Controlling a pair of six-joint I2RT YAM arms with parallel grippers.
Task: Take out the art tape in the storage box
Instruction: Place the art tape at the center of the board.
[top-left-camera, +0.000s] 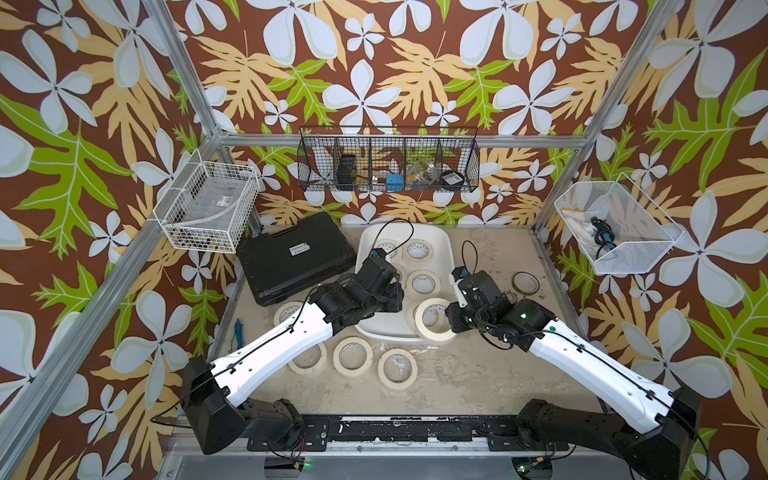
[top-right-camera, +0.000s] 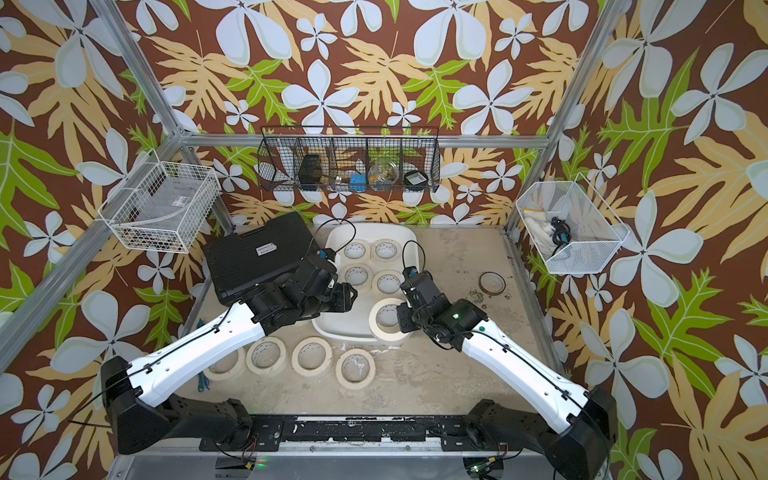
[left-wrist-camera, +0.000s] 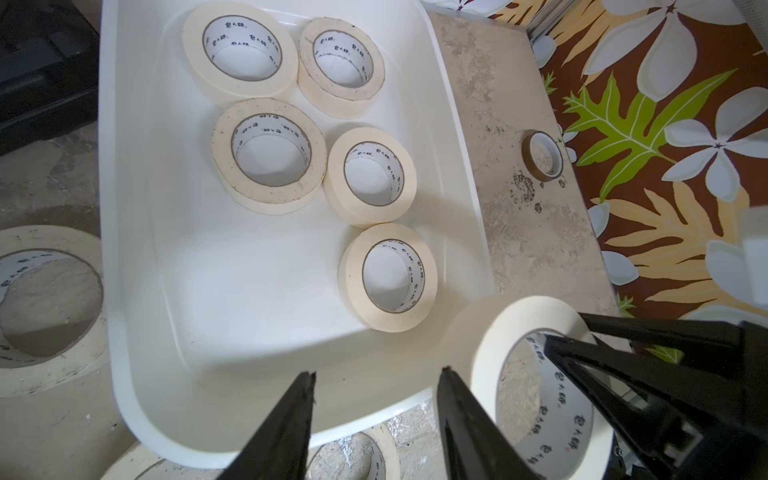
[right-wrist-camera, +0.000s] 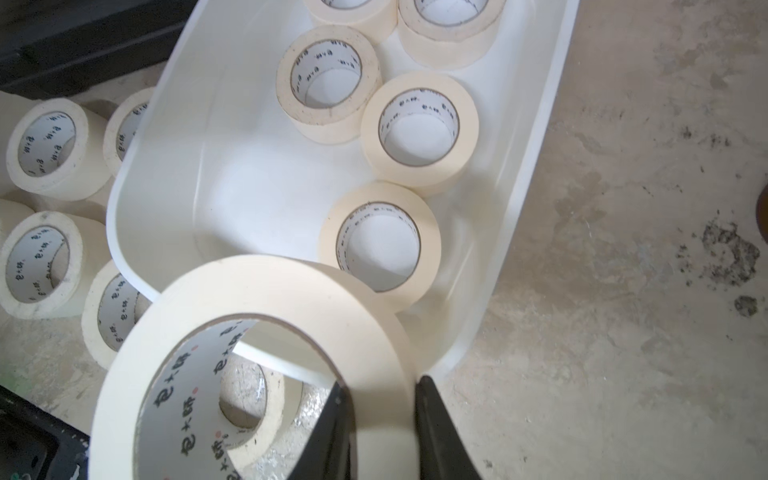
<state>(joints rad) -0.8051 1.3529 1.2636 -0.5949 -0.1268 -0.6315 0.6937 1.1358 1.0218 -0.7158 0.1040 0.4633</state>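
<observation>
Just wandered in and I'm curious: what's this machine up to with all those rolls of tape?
Its right pincer grips one tape roll by its wall, held over the near end of the white storage box. The left pincer hangs open and empty over the box. Five rolls lie inside; several more lie on the table in front.

Both top views look down from high above; wrist views sit close, sharing the storage box (left-wrist-camera: 249, 299).

Glossy plastic storage box (left-wrist-camera: 232, 291), matt paper art tape (left-wrist-camera: 223, 145), rough tabletop (left-wrist-camera: 519, 232)
</observation>
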